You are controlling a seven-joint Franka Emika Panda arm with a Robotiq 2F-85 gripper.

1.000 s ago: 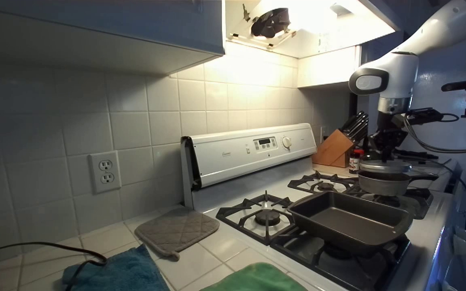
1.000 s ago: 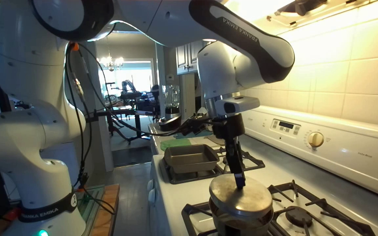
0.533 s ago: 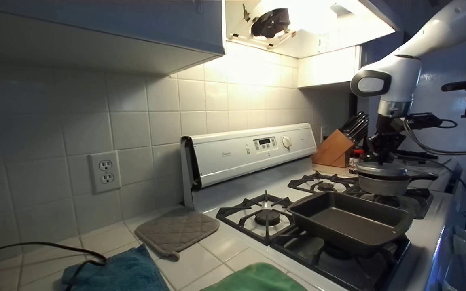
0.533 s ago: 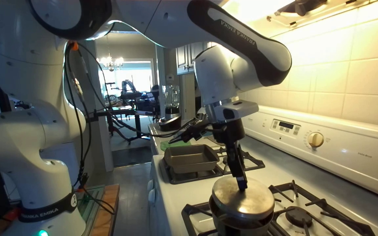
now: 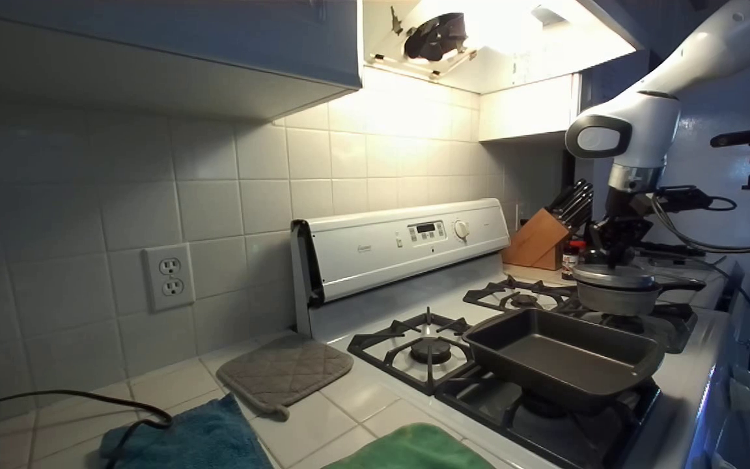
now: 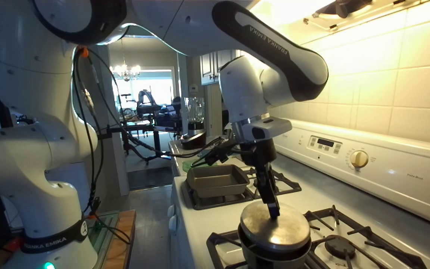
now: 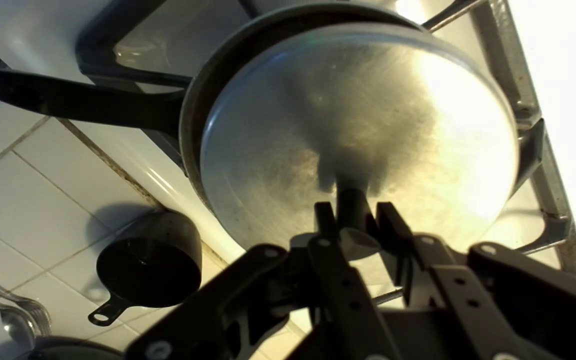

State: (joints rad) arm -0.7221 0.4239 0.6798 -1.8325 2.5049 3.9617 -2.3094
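My gripper [image 7: 356,212] points down with its fingers on both sides of the dark, silver-topped knob [image 7: 359,244] of a round metal lid [image 7: 278,150], shut on it. The lid also shows in both exterior views [image 5: 609,279] [image 6: 289,233]. It is over a grey saucepan [image 6: 271,259] on a burner. The lid sits off-centre: in the wrist view a dark crescent of the pan's inside shows along its upper left. I cannot tell whether the lid rests on the rim. The saucepan's black handle [image 7: 88,102] points left in the wrist view.
A dark baking pan [image 5: 564,355] stands on the neighbouring burner. Burner grates [image 6: 340,247] surround the saucepan. A black measuring cup [image 7: 168,240] and cutlery [image 7: 23,320] lie beside the stove. A knife block [image 5: 538,241] and a spice jar [image 5: 570,262] stand behind. Cables hang from the arm.
The lid and gripper have moved down and slightly sideways, so the gap between lid and saucepan is smaller and the lid lies flatter. The saucepan has stayed put.
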